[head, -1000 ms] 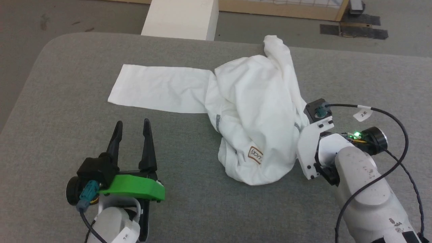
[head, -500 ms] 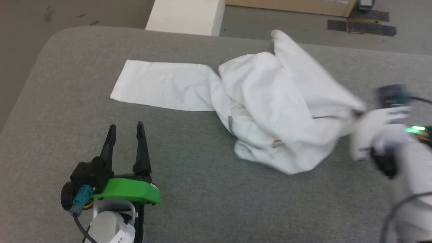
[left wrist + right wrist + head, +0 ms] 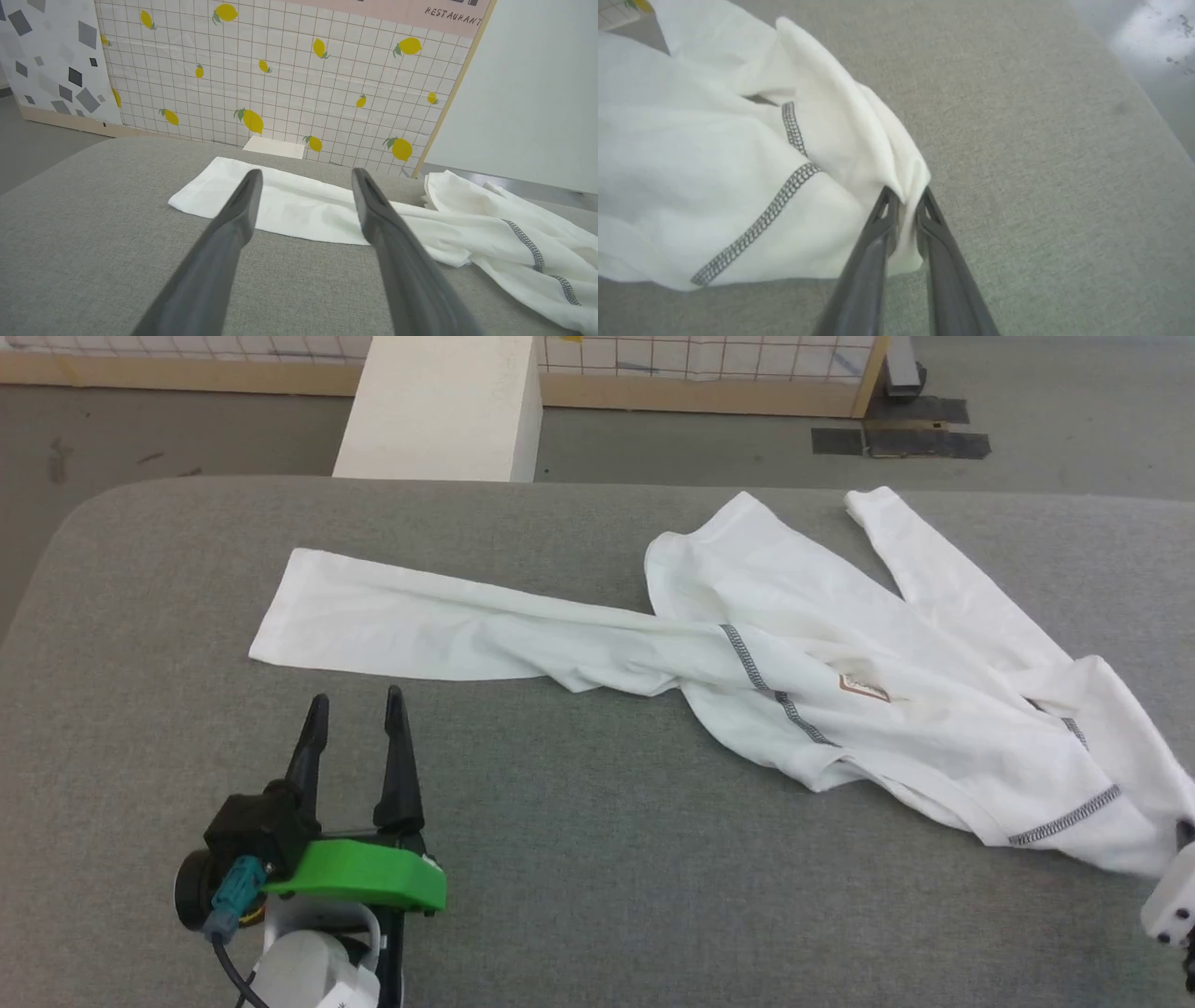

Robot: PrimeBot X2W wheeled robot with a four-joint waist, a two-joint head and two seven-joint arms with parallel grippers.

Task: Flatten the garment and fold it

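My right claw pinches a fold of the garment near the right edge of the bench. I judge the cloth light and limp, best taken at hems. My left claw gapes.

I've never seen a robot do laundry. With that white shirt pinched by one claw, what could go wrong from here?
The right claw grips only a small bunch of the thin white long-sleeved shirt, so the cloth might slip free. The shirt lies far toward one side of the grey padded table; more pulling could drag it over the edge.
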